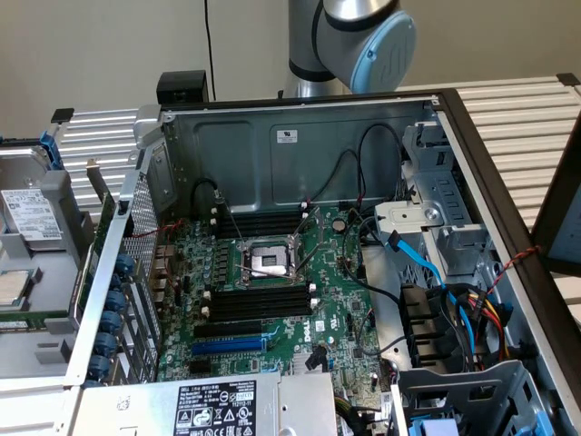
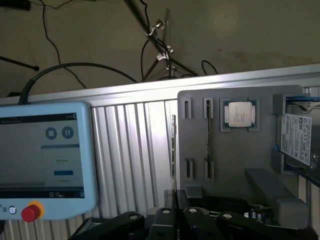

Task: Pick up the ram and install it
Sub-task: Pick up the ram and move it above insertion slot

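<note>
Exterior view: my arm (image 1: 363, 36) rises at the far side of an open computer case (image 1: 300, 136), where long black slots (image 1: 254, 304) flank the motherboard's socket. Wrist view: the ram (image 2: 207, 140), beside a gray tray (image 2: 235, 160) with a processor chip (image 2: 240, 113), is held in my end effector (image 2: 179, 224). It is pressed together on the ram.

Quick headcount from where I'm standing: one open grey metal computer case (image 1: 272, 173), one green motherboard (image 1: 334, 277), one square metal processor socket (image 1: 269, 262), two banks of long black slots (image 1: 259, 304) and one long blue slot (image 1: 229, 346). Over by the side there's one light-blue control pendant with a screen (image 2: 44, 156), one round red button (image 2: 30, 213), one grey plastic tray (image 2: 225, 160), one square silver processor chip (image 2: 239, 113) and one white-labelled hard drive (image 2: 296, 137).
</note>
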Controlling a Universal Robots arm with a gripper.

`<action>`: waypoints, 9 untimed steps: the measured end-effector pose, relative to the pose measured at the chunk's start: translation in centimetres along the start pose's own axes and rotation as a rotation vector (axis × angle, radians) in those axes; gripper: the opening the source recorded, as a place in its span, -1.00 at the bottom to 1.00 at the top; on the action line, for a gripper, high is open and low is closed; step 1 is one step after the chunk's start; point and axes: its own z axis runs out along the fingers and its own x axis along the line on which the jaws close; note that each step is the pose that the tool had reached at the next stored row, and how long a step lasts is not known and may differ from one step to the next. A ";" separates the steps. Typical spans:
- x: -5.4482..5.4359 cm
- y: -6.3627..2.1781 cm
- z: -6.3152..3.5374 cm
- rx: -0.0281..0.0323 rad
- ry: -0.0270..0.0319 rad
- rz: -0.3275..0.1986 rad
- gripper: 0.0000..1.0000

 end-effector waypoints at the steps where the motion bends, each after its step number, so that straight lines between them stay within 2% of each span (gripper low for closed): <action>1: 0.0 0.00 0.01 0.0001 -0.0001 0.000 -0.76; 4: 0.0 -0.27 0.04 0.0003 -0.0003 0.000 -0.76; 9: -0.2 -1.95 0.17 0.0001 -0.0001 0.000 -0.76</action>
